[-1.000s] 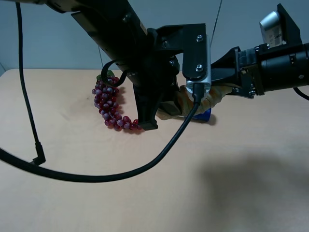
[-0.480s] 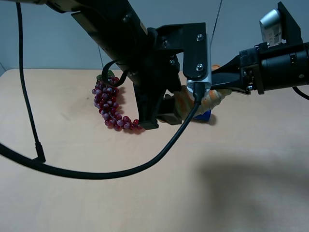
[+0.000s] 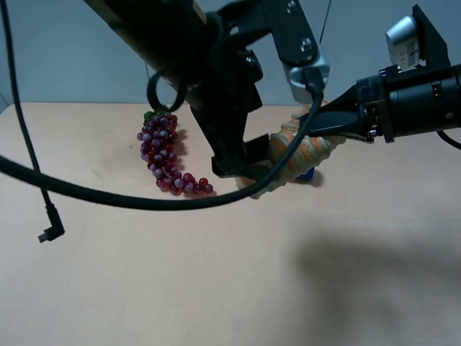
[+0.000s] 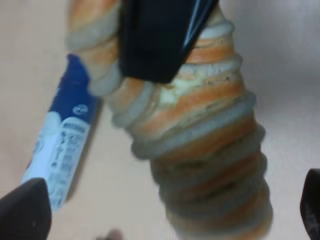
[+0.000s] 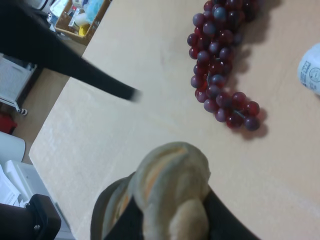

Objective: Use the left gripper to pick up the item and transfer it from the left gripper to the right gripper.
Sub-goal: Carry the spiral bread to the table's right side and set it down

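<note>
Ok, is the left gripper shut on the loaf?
No. In the left wrist view the left gripper's fingers stand wide apart, clear of the loaf on both sides.

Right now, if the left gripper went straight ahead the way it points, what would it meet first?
The left gripper would probably meet the bread loaf first, held by the right gripper; the gap is hard to judge.

Left arm (image 3: 166, 43) slants down from the upper left toward the centre. The left gripper (image 4: 165, 210) is spread wide, its fingertips (image 4: 25, 212) well apart. Right arm (image 3: 418, 101) reaches in nearly level from the right, and the right gripper (image 3: 324, 128) is clamped on the item (image 3: 306, 148).
</note>
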Action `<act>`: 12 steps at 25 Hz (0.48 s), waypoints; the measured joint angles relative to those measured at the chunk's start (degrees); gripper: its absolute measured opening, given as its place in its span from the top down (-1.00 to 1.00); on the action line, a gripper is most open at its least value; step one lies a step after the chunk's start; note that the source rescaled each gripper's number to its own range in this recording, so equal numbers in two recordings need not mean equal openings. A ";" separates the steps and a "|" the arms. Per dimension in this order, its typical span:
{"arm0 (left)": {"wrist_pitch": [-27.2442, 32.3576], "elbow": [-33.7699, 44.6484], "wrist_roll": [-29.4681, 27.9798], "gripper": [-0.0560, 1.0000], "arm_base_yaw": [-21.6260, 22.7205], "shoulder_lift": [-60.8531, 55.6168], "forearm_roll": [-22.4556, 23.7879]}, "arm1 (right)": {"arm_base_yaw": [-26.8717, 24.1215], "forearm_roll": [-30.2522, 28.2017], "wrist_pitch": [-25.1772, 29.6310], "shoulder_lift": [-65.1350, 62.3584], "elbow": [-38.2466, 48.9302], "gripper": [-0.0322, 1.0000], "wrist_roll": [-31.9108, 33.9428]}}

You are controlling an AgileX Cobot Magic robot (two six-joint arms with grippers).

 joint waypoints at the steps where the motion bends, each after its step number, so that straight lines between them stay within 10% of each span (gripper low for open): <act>1: 0.96 0.00 -1.57 -1.00 0.00 -1.49 1.27 | 0.00 0.00 0.00 0.00 0.00 0.86 0.00; 12: 18.06 0.18 -25.62 -1.00 2.95 -16.61 14.77 | 0.00 -0.35 -0.11 0.00 0.00 0.90 0.00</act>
